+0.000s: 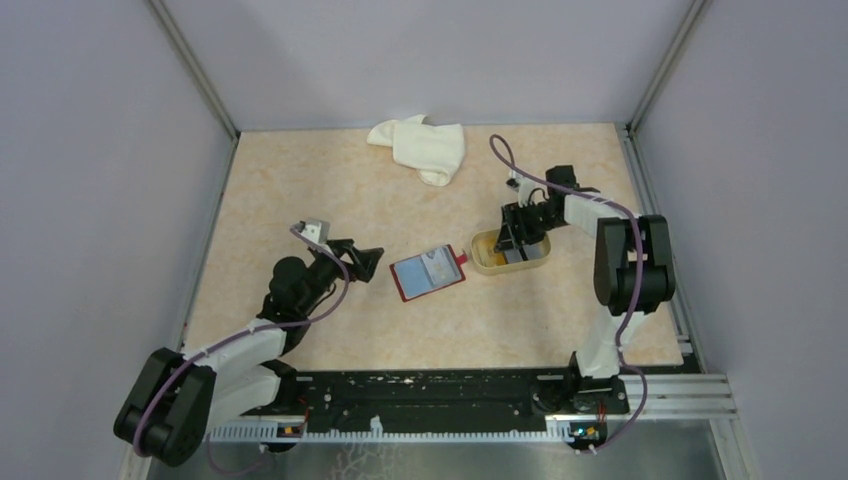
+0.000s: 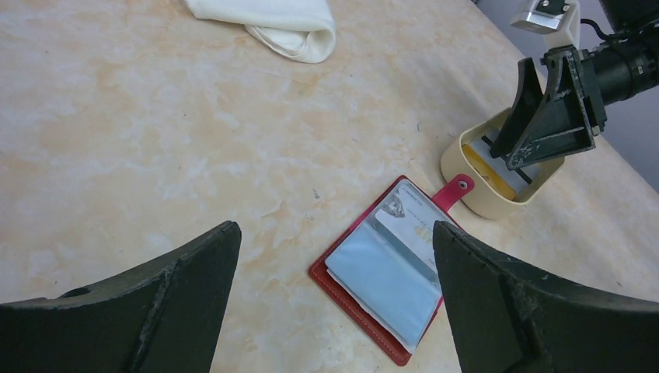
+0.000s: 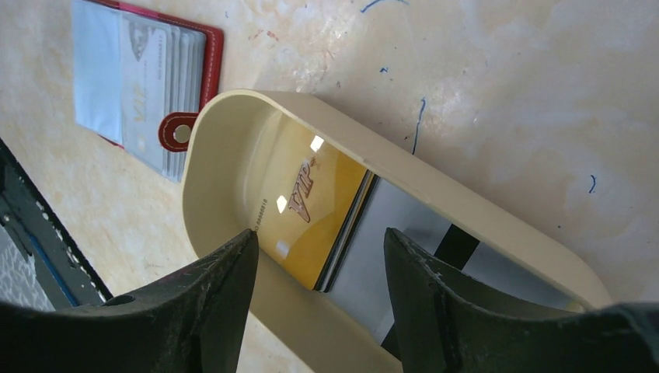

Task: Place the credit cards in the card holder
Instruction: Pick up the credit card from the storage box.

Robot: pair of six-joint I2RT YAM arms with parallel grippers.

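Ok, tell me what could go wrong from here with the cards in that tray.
1. The gold card overlaps a grey card in the tray; the open right gripper above them could pinch both or slip off.
2. It might catch the tray's rim and shove it into the snap tab beside it.
3. The card holder lies unheld, the left gripper open; it may slide.

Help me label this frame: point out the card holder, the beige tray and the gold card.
card holder [image 1: 428, 272], top view, on its open clear sleeves.
beige tray [image 3: 214, 179], right wrist view, on its left wall.
gold card [image 3: 311, 202], right wrist view, on its printed face.
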